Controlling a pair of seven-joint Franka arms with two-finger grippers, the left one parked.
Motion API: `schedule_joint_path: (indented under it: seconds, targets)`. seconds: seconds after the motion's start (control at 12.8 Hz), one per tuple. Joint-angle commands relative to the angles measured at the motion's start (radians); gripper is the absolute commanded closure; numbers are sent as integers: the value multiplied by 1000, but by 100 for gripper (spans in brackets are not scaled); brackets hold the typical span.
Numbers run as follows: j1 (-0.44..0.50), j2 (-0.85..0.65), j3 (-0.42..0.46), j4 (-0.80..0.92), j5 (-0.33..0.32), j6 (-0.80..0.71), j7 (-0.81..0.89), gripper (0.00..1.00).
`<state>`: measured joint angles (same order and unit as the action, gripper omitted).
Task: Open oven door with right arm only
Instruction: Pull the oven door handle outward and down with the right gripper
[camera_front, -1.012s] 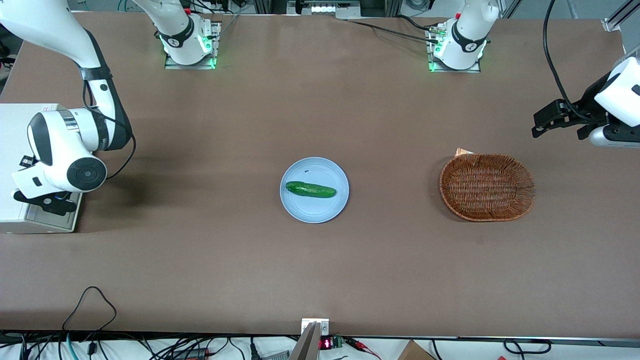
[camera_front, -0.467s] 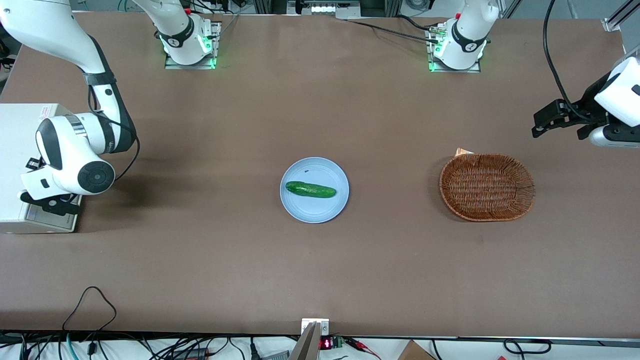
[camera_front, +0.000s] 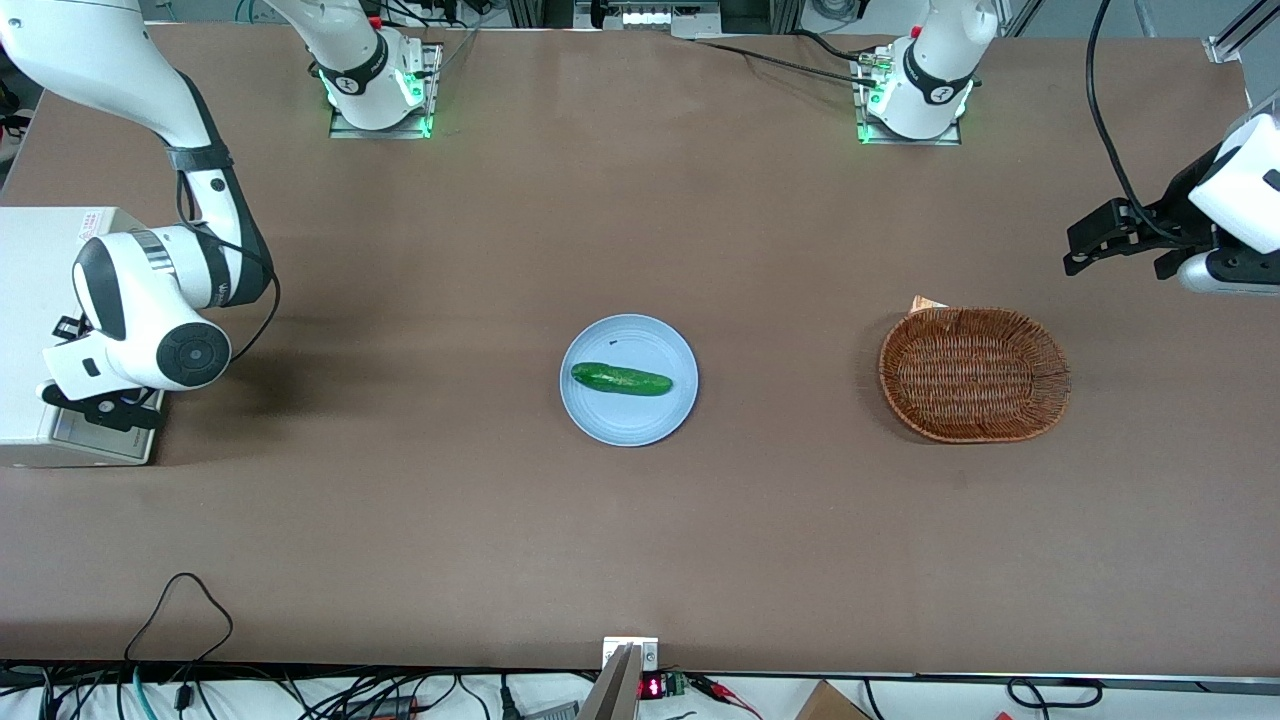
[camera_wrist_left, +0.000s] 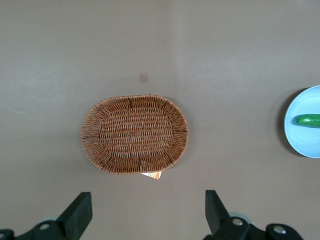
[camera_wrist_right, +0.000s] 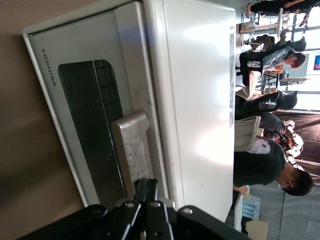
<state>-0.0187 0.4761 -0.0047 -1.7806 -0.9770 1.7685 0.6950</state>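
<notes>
Gripper at oven door handle

Brown counter carries a white toaster oven at the working arm's end. A light-blue plate sits mid-counter, and a wicker basket lies toward the parked arm's end, over a paper scrap. The claw hangs at the oven's front face.

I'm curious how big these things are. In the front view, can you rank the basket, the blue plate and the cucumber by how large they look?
Largest to smallest:
1. Wicker basket
2. Blue plate
3. Cucumber, lying on the plate

The gripper sits at the oven door.
</notes>
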Motion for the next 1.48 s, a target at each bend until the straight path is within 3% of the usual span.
schedule_joint_path:
  seconds: [0.0,0.39,1.09,1.4]
  targets:
    - [0,6,14,1,73,19,20,97]
    - [17,10,15,3,139,63,18,97]
    - [66,145,22,79,230,114,6,98]
    - [66,176,22,84,235,121,4,98]
